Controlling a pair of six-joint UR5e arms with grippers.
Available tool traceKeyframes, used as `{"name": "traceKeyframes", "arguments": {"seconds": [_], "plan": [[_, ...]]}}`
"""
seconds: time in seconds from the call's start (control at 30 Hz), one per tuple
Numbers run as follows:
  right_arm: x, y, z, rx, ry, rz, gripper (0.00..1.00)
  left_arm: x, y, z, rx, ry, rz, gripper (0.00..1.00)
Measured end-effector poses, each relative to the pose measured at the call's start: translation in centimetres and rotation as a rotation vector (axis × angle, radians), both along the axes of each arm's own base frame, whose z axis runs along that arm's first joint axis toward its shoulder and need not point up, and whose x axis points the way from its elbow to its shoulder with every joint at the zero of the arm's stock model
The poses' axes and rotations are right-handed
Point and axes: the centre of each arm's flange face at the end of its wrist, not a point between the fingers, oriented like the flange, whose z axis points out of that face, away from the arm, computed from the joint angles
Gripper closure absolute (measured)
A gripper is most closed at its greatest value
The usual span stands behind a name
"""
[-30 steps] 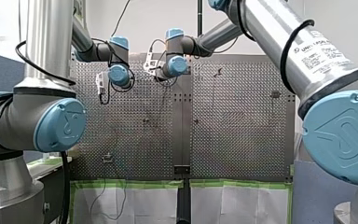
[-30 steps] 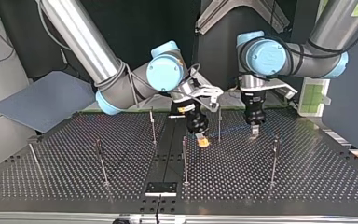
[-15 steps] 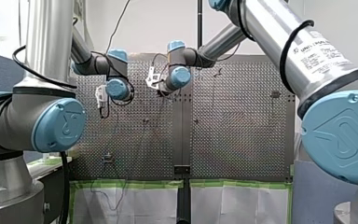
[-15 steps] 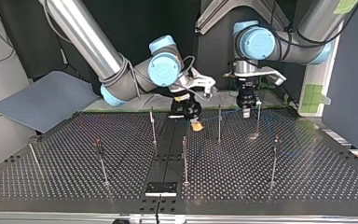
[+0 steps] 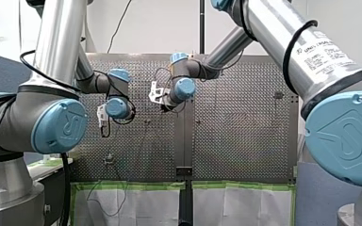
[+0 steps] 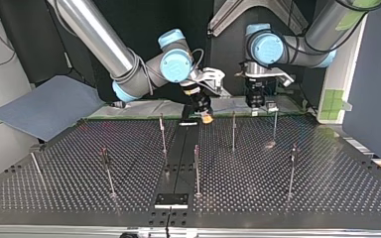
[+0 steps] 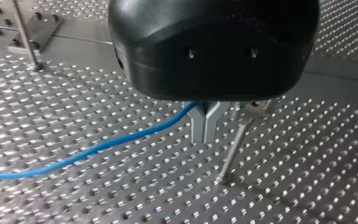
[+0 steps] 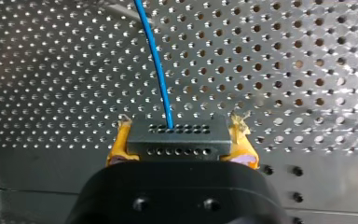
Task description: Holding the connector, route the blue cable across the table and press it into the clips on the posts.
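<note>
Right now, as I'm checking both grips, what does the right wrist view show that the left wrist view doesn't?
Only the right wrist view: my right gripper's yellow pads clamp the dark connector, the blue cable running ahead from it. Only the left wrist view: my left gripper's metal fingers shut on the cable, beside a thin post. Both: the blue cable over the perforated table.

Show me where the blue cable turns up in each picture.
Front view: too thin to make out.
Top view: not clear enough to pick out.
Left wrist view: the blue cable crosses the perforated table into my left claw, shut on it.
Right wrist view: the blue cable runs ahead from the connector held in my right claw.
Shared landmark: the perforated table.
</note>
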Motion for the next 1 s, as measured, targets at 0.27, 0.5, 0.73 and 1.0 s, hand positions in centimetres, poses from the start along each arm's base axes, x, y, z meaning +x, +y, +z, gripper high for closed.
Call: {"name": "traceKeyframes", "arguments": {"seconds": [0.27, 0.5, 0.73, 1.0], "plan": [[-0.5, -0.5, -1.4, -0.005, -0.020, 0.001, 1.00, 1.7, -0.4, -1.8, -0.006, 0.006, -0.033, 1.00], [-0.4, -1.4, -4.5, 0.016, -0.002, 0.002, 1.00, 2.2, -0.4, -2.3, -0.009, 0.010, -0.031, 1.00], [0.0, -1.9, -6.6, 0.020, -0.015, 0.011, 1.00, 3.4, -0.3, -3.7, 0.004, 0.022, -0.028, 1.00], [0.0, -3.3, -6.6, 0.003, -0.079, 0.003, 1.00, 4.9, -0.2, -4.1, 0.001, 0.008, -0.040, 1.00]]}}
